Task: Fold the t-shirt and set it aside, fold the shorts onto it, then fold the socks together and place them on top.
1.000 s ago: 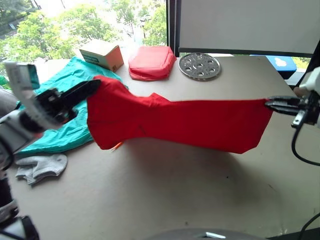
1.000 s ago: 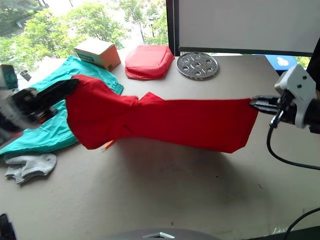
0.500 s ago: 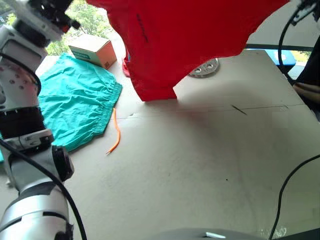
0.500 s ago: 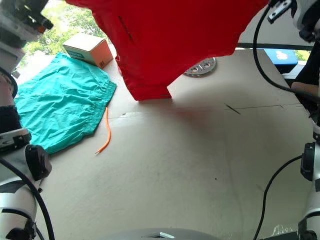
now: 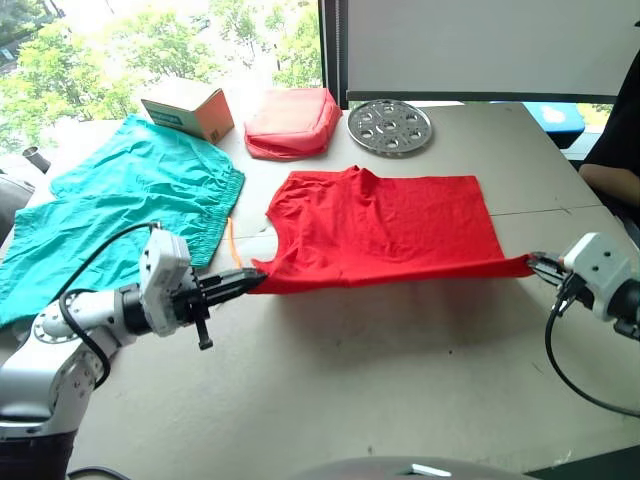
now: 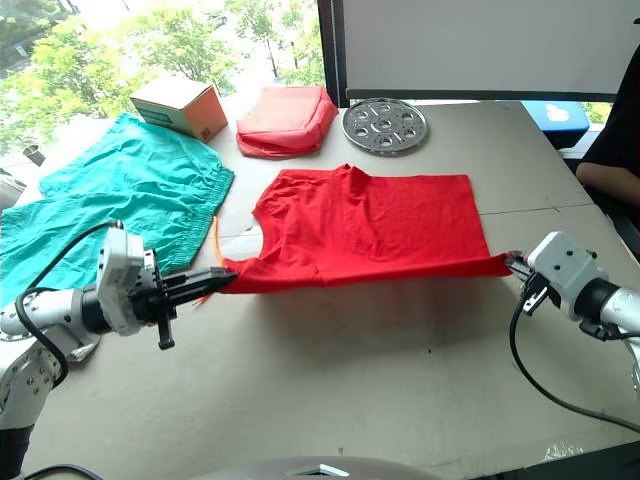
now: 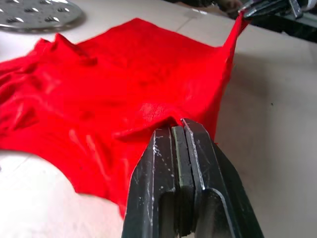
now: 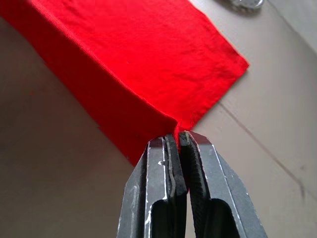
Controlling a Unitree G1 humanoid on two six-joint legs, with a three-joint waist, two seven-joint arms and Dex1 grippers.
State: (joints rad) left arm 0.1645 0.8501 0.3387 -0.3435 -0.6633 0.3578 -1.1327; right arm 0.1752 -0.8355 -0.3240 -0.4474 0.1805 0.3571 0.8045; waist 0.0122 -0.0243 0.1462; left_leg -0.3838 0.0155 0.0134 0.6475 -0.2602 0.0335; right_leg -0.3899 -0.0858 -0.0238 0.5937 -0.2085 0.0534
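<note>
The red t-shirt (image 5: 385, 225) lies spread across the middle of the table, its near edge raised and pulled taut between both grippers. My left gripper (image 5: 252, 279) is shut on the near left corner, seen close in the left wrist view (image 7: 178, 130). At the near right corner my right gripper (image 5: 536, 263) is shut on the cloth (image 8: 129, 54). The teal shorts (image 5: 120, 205) lie flat to the left, their orange drawstring (image 5: 230, 240) beside the t-shirt. The socks are hidden.
A cardboard box (image 5: 190, 106), a pinkish-red padded pouch (image 5: 292, 122) and a round perforated metal disc (image 5: 390, 127) stand along the table's far side. A person's arm (image 5: 608, 182) rests at the right edge.
Half a second ago the t-shirt hung high in the air between my raised grippers. Both arms have come down and the shirt now lies spread on the table, still held.
</note>
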